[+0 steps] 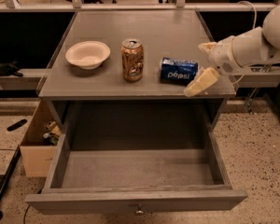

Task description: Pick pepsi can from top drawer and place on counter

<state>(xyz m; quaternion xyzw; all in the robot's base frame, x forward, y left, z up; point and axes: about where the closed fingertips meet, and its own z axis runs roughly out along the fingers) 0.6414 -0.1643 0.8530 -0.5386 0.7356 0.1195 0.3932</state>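
Observation:
The blue pepsi can (178, 71) lies on its side on the grey counter (144, 27), near the front right edge. My gripper (201, 65) is open, just right of the can and apart from it. One cream finger (200, 82) reaches toward the front edge; the other shows near the back. The top drawer (135, 171) is pulled wide out below the counter, with nothing in it, and has a small round knob (139, 212) on its front panel.
A gold-brown can (132, 59) stands upright left of the pepsi can. A cream bowl (87, 54) sits further left. A cardboard box (39, 141) with small items stands on the floor left of the drawer. A shelf (261, 76) juts out at right.

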